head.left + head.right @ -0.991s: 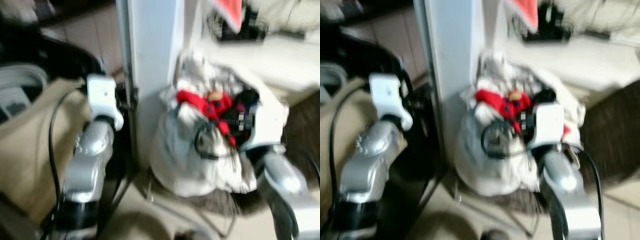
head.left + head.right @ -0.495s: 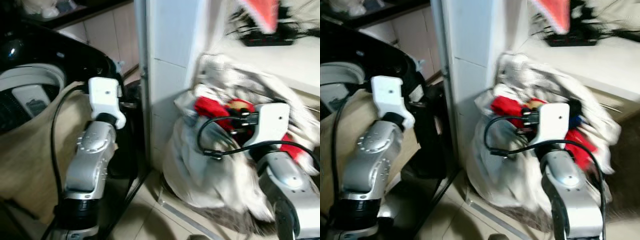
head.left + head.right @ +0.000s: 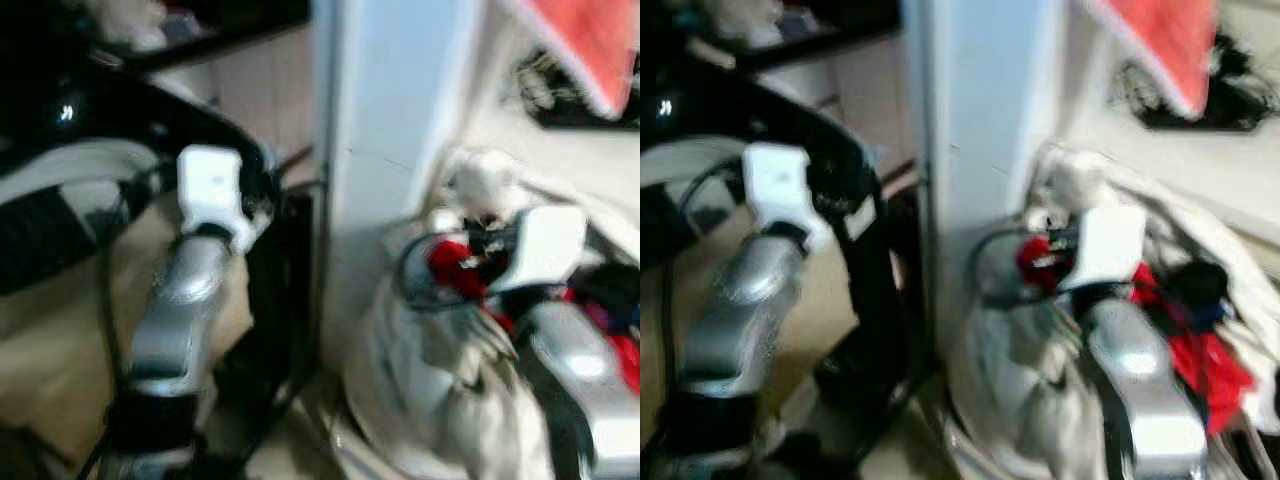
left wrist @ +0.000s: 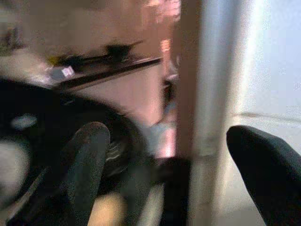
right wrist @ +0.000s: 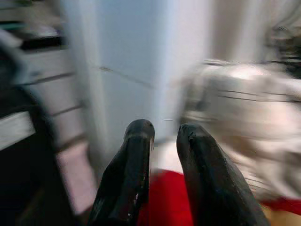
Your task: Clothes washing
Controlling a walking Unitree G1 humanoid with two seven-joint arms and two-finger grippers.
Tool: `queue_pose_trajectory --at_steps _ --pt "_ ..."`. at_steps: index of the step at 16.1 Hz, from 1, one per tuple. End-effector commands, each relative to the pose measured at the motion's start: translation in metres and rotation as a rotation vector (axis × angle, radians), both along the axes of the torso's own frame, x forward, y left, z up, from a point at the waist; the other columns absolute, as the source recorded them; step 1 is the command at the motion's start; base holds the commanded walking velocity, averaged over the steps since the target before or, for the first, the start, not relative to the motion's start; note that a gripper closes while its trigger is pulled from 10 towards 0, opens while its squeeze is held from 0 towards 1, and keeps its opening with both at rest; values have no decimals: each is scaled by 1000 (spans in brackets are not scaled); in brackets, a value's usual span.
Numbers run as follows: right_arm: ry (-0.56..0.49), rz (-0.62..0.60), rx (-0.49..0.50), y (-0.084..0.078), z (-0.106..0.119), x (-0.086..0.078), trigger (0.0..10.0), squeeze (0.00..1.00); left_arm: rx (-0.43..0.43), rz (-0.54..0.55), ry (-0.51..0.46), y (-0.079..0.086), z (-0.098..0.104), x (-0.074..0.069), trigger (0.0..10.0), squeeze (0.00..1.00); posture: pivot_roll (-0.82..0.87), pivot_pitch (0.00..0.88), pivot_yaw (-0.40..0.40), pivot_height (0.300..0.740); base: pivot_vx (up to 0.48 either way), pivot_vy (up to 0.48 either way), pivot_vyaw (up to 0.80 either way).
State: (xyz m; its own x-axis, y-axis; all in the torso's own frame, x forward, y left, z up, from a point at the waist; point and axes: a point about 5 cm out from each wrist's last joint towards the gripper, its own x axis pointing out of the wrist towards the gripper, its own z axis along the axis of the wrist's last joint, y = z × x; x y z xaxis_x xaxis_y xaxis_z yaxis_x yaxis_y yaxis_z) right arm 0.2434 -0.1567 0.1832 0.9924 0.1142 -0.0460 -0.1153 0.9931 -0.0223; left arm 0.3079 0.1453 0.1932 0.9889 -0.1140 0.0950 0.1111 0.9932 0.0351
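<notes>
The right claw point(image 5: 162, 141), fingers nearly together and empty, hovers just above a red garment point(image 5: 167, 197) topping the pale laundry bag point(image 3: 420, 400). The washing machine point(image 3: 60, 190) lies to the robot's left, beside the released left claw point(image 4: 169, 160).

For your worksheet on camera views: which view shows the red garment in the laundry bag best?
The right eye view: the red garment spills from the white laundry bag beside the right arm. The left eye view shows a smaller patch; the right wrist view shows a red blur under the right gripper.
</notes>
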Motion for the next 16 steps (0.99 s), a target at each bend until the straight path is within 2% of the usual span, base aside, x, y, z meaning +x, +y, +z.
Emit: queue_pose_trajectory --at_steps 1,7,10,13,14,15,16 --pt "-5 -19 -10 -6 2 -2 10000 0 4 -24 0 -6 1 0 10000 0 -211 17 4 740 0 0 0" --pt "41 -57 -20 -9 -4 -3 10000 0 -9 -87 8 -13 -2 -2 10000 0 -211 15 7 740 0 0 0" --pt "41 -198 -68 -25 7 -1 10000 0 -25 -150 4 -16 0 -2 10000 0 -213 16 14 740 0 0 0" --pt "54 -238 -70 -31 11 -4 10000 0 -21 -166 5 -18 0 -1 10000 0 -216 12 17 740 0 0 0" --pt "35 -351 -62 -39 14 -10 10000 114 -23 -181 -2 -19 1 -1 10000 0 -217 11 16 740 0 0 0" --pt "22 -403 -33 -42 15 -15 10000 1000 -26 -189 -3 -19 1 -1 10000 0 -218 11 15 740 0 0 0" --pt "14 -460 -11 -48 13 -24 10000 1000 -44 -207 -3 -19 1 -1 10000 0 -219 11 13 740 0 0 0"
